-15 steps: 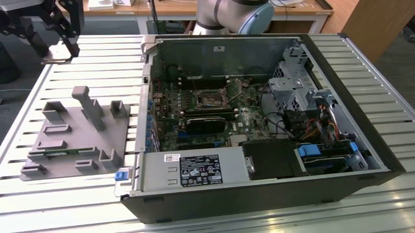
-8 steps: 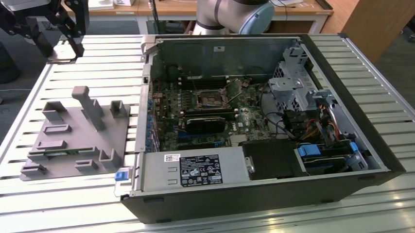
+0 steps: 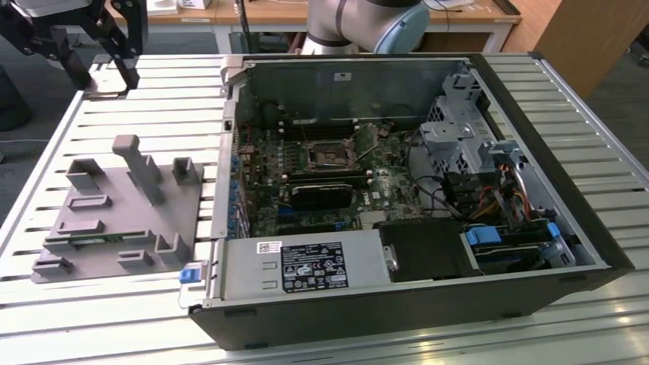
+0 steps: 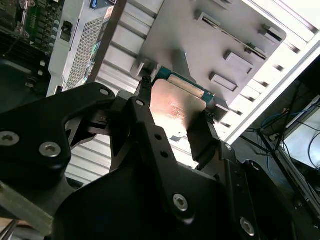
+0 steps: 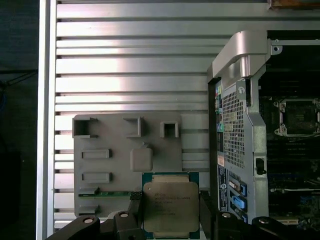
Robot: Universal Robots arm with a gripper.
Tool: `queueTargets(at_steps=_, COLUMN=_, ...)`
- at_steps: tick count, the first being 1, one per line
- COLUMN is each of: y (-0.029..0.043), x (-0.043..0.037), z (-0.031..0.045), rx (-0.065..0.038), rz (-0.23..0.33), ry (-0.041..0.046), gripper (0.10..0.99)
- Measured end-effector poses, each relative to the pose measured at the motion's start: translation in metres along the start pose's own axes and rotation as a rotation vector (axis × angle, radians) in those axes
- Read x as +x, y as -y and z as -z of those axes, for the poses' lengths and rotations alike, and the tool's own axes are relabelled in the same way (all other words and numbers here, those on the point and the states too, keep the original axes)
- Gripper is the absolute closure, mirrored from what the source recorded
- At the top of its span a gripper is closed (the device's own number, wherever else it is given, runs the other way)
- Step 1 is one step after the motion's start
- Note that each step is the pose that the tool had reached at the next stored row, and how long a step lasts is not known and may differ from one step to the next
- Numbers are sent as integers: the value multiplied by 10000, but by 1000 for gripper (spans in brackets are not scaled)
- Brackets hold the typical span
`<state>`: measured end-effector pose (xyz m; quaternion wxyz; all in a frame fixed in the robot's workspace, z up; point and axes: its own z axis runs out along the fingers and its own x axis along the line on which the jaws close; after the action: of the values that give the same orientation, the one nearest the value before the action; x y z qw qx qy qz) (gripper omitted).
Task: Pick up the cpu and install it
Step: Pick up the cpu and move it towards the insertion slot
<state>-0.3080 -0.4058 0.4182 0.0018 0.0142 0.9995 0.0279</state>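
The gripper (image 5: 170, 200) is closed on the cpu (image 5: 171, 207), with one black finger (image 5: 134, 199) pressed against each of two opposite edges and the chip spanning the gap between them. In both wrist views the cpu is a flat square. It has a silvery metal top plate with stepped, notched corners and faint print across the middle, and the plate sits on a thin green board that shows as a narrow rim all round. In the second wrist view the plate (image 4: 177, 105) takes on a warm, pinkish sheen where it catches the light.

In the exterior view the gripper (image 3: 102, 82) hangs over the far corner of the slatted metal counter (image 3: 152, 84) on the exterior view's left, well apart from the open computer case (image 3: 406, 190). The chip is therefore up in the air and not seated.

On the counter beside the case lies a grey fixture plate (image 3: 112, 220) with raised blocks and slots, and a narrow green memory stick (image 5: 112, 194) rests in one of them. Inside the case, the square socket (image 3: 330, 152) on the motherboard stands open.
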Motion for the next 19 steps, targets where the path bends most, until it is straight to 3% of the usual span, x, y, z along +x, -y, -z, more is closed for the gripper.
queueTargets(at_steps=10, y=-3, x=-101, z=0, rx=1, rz=1, ry=0, gripper=545)
queueTargets(at_steps=19, y=-7, x=-238, z=-1, rx=0, rz=0, ry=0, gripper=545)
